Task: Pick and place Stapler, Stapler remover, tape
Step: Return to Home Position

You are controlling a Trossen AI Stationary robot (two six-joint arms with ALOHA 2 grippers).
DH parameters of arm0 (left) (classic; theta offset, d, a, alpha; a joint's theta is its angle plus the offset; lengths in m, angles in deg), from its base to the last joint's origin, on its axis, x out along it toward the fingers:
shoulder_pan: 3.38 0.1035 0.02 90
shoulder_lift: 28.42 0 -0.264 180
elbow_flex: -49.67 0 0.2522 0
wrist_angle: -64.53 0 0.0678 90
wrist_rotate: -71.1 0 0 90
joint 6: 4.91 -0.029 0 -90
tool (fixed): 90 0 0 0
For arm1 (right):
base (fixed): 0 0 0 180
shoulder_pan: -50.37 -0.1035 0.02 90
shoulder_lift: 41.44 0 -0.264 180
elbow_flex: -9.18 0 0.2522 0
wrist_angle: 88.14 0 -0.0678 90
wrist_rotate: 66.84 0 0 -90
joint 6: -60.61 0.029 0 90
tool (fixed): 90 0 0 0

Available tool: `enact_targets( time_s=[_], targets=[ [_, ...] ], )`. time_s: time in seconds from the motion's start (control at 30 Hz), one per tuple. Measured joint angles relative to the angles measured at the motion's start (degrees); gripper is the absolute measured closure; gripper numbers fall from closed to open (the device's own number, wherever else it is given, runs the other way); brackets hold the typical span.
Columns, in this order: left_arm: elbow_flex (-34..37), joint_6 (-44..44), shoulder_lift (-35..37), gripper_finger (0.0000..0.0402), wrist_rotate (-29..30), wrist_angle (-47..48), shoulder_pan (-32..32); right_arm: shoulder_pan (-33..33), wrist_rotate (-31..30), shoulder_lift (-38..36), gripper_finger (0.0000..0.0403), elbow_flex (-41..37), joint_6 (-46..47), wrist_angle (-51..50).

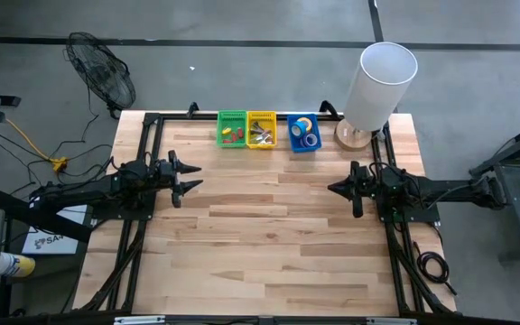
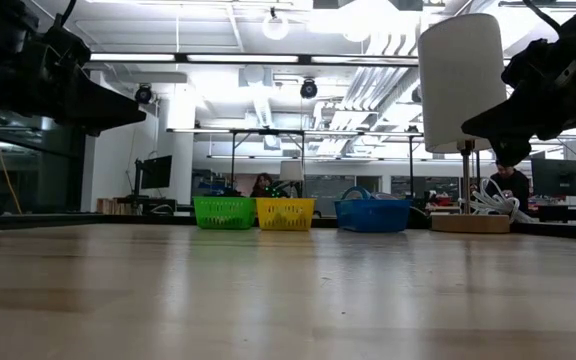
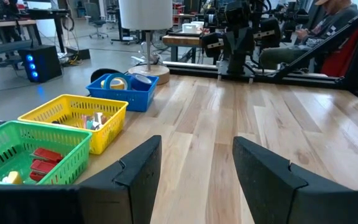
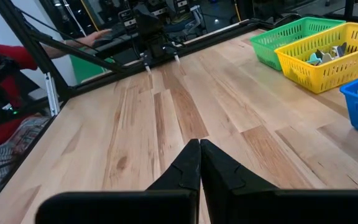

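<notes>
A white-shaded lamp (image 1: pixel 379 86) on a round wooden base stands at the upper right corner of a pale wooden table (image 1: pixel 269 244) in the high view, with a coil of black cable (image 1: pixel 433 266) just inside the table's right edge at lower right. On the grey floor at upper left sit a black fan (image 1: pixel 104 74) and a trailing yellow cable (image 1: pixel 30 143).

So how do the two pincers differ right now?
The left pincer is open, with a wide gap between its fingers; the right pincer is shut, its tips pressed together. The left pincer sits at the left side of the table, nearer the green basket; the right pincer sits at the right side, nearer the white lamp. Both are dark, hold nothing, and point toward each other.
</notes>
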State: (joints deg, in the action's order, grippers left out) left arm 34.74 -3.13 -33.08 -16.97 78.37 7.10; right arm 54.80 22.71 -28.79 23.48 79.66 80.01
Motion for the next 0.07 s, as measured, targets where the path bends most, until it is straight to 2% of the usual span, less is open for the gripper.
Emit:
enact_targets(
  time_s=[0.07],
  targets=[
    [0.0,0.0,0.0,0.0207,0.0,0.0,0.0,0.0,0.0,0.0,0.0403,0.0,0.0,0.0]
  ],
)
